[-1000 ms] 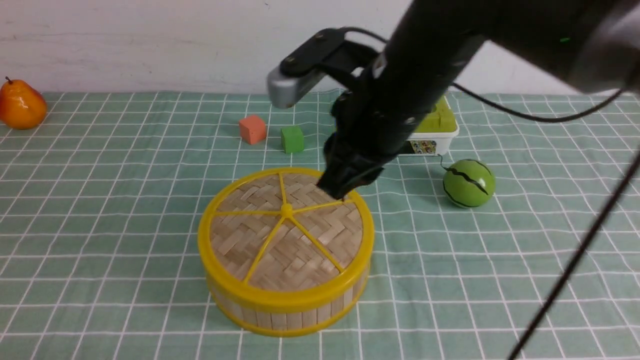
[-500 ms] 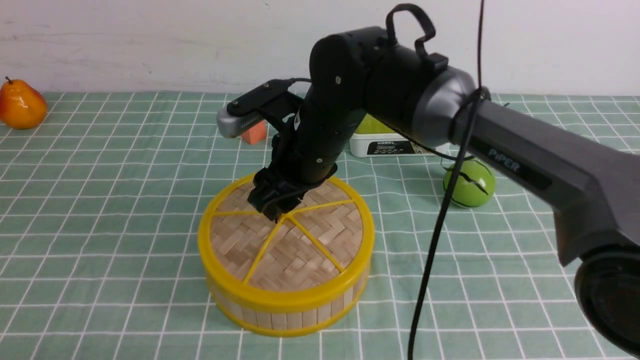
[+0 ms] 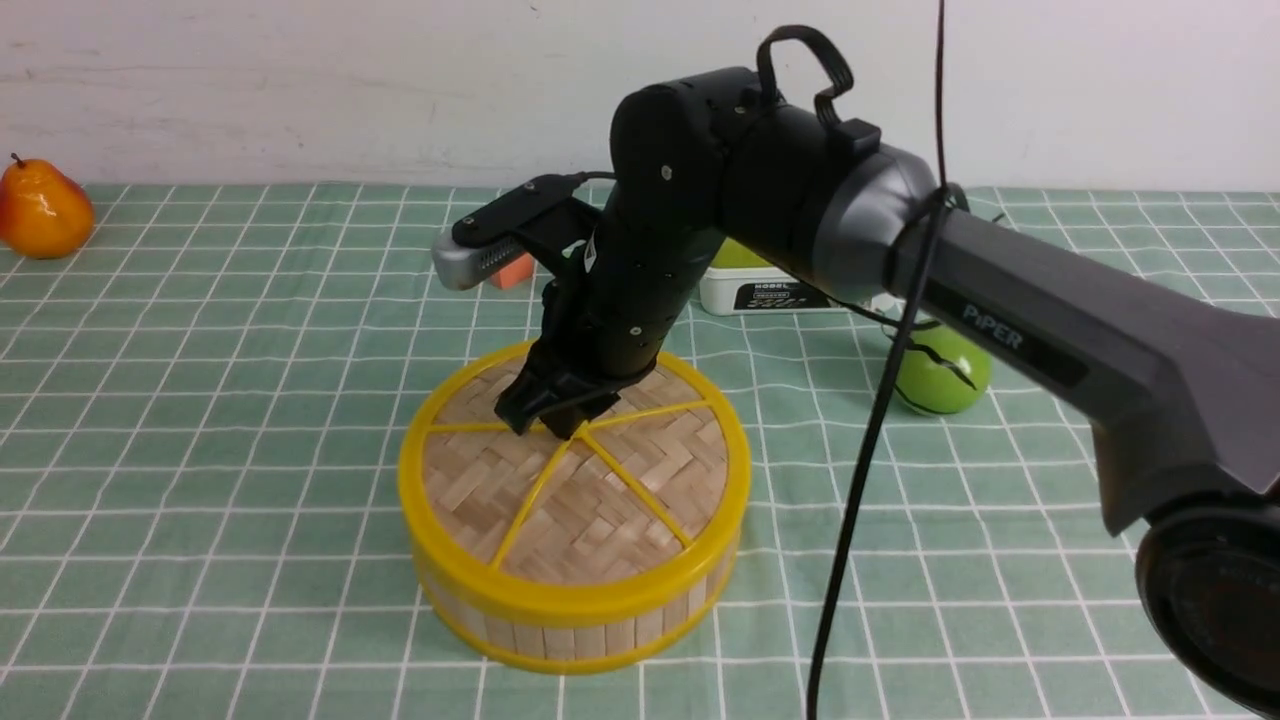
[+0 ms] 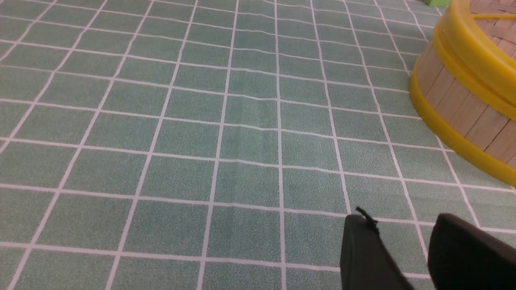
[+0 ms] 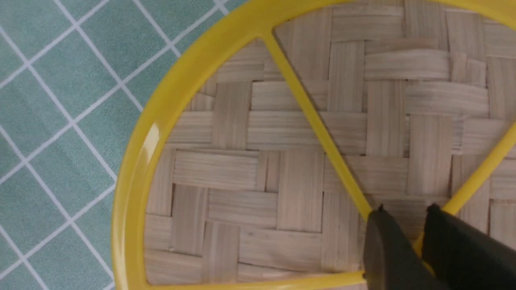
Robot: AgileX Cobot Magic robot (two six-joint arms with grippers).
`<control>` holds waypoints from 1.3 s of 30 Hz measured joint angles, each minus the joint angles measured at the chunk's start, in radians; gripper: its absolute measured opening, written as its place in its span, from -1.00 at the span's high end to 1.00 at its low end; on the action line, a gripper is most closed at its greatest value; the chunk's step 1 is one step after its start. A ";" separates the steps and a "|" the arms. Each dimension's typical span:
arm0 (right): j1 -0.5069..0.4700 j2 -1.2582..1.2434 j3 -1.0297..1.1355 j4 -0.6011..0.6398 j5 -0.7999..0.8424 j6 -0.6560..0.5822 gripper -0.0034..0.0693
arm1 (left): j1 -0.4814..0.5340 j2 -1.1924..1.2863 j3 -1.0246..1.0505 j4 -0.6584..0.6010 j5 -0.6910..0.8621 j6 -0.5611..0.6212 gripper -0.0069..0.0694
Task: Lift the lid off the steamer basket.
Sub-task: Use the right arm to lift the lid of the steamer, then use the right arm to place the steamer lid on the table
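Front view. Student: Where does the lid [image 3: 590, 490] sit?

Tutor: Flat on the steamer basket [image 3: 570, 632], rim on rim, near the centre of the green checked cloth [image 3: 200, 400]. No gap shows between them, so the lift is not yet begun.

Student: Why does the right gripper [image 3: 545, 425] stand over the middle?

Tutor: The five yellow spokes meet there at the centre knob [image 5: 419, 245], the only raised part of the disc. A hold at the centre probably lets the lid rise level instead of tipping on one edge.

Student: And the jaws?

Tutor: In the right wrist view the right gripper [image 5: 409, 237] points steeply down, its jaws drawn to a narrow gap with yellow plastic between them. They appear to pinch the knob. How firmly cannot be told.

Student: The other arm?

Tutor: In the left wrist view the left gripper [image 4: 419, 262] hangs low over bare cloth to the basket's left. Its jaws are a little apart and hold nothing. The basket's slat wall [image 4: 455, 104] shows at that view's edge.

Student: What does the next move call for?

Tutor: Likely a straight pull upward. The basket is not held down, so a tight lid could drag it along. The white box [image 3: 760, 292] and the green striped ball [image 3: 945, 378] lie far enough right to stay clear.
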 joint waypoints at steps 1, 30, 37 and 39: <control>0.001 -0.010 0.001 -0.009 0.008 0.000 0.68 | 0.000 0.000 0.000 0.000 0.000 0.000 0.19; -0.412 -0.694 1.146 -0.011 -0.509 0.019 0.68 | 0.000 0.000 0.000 0.000 0.000 0.000 0.19; -0.418 -0.570 1.155 0.017 -0.648 0.019 0.63 | 0.000 0.000 0.000 0.000 0.000 0.000 0.19; -0.418 -0.557 1.155 0.022 -0.656 0.019 0.59 | 0.000 0.000 0.000 0.000 0.000 0.000 0.19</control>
